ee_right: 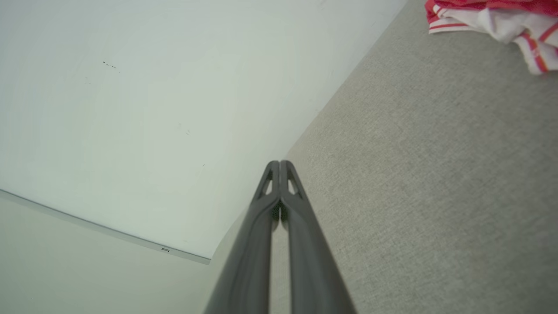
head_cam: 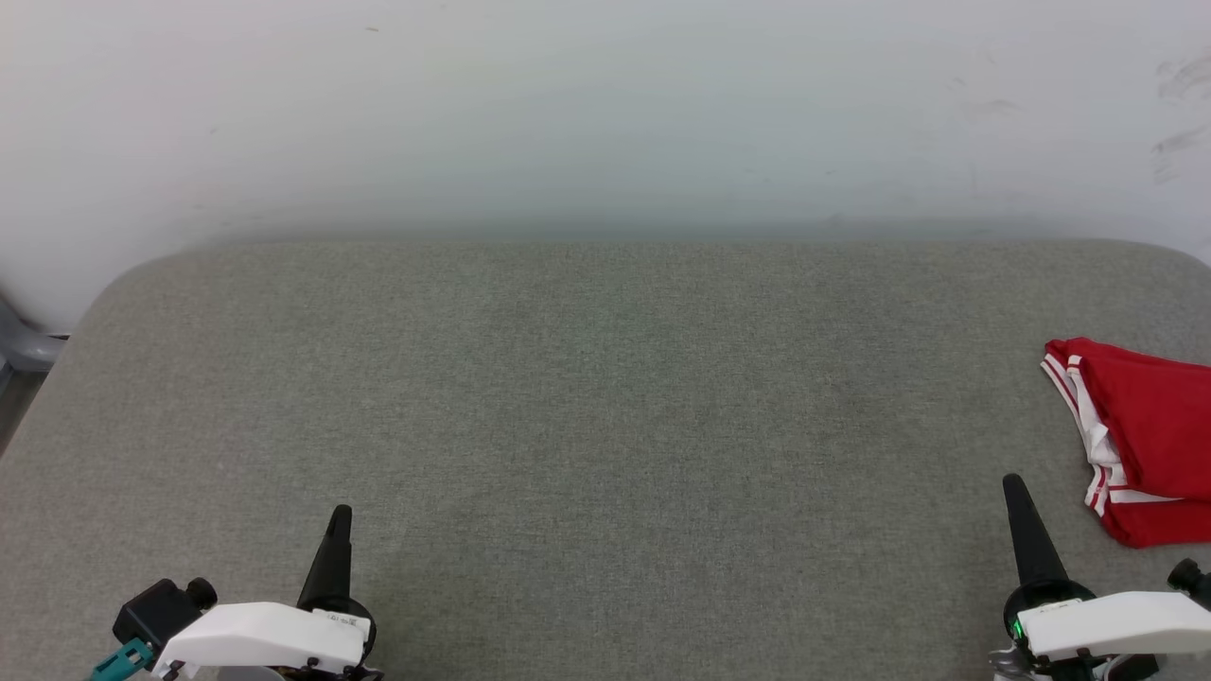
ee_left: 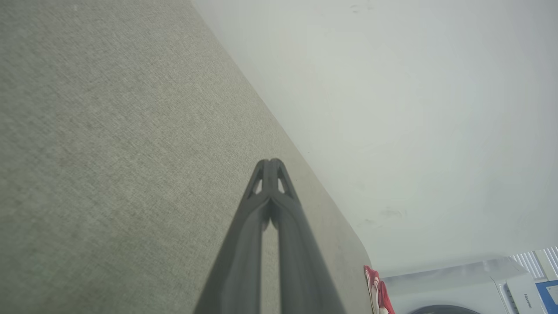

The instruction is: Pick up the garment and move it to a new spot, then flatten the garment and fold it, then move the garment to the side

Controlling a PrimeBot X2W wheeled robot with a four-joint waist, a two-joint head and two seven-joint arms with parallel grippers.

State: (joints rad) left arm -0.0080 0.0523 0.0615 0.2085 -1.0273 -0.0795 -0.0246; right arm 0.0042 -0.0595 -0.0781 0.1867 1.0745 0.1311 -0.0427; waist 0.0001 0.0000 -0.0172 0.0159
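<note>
1. The right end effector (head_cam: 1015, 484) had its two dark fingers pressed together with nothing between them, which the right wrist view bore out. It sat near the garment (head_cam: 1149, 426), just off the garment's near-left corner and clear of the cloth.
2. The left end effector (head_cam: 340, 513) was likewise closed and empty. It was well apart from the garment, far off to the garment's left.
3. The garment lay as a compact red bundle, with white cloth and red-white striped trim along its left edge. It rested on the grey fabric tabletop (head_cam: 605, 397) and was partly cut off at the head view's right edge. No lettering was visible.
4. Behind the garment and the tabletop stood a pale wall (head_cam: 605, 113).
5. Judged from this, the scene fitted two stages. The garment could have been a heap waiting to be lifted toward the middle, or one folded and set aside.
6. The cut-off view did not show how neat the folds were, so the next move could not be settled. Either way, only the right end effector stood within easy reach of the garment.
</note>
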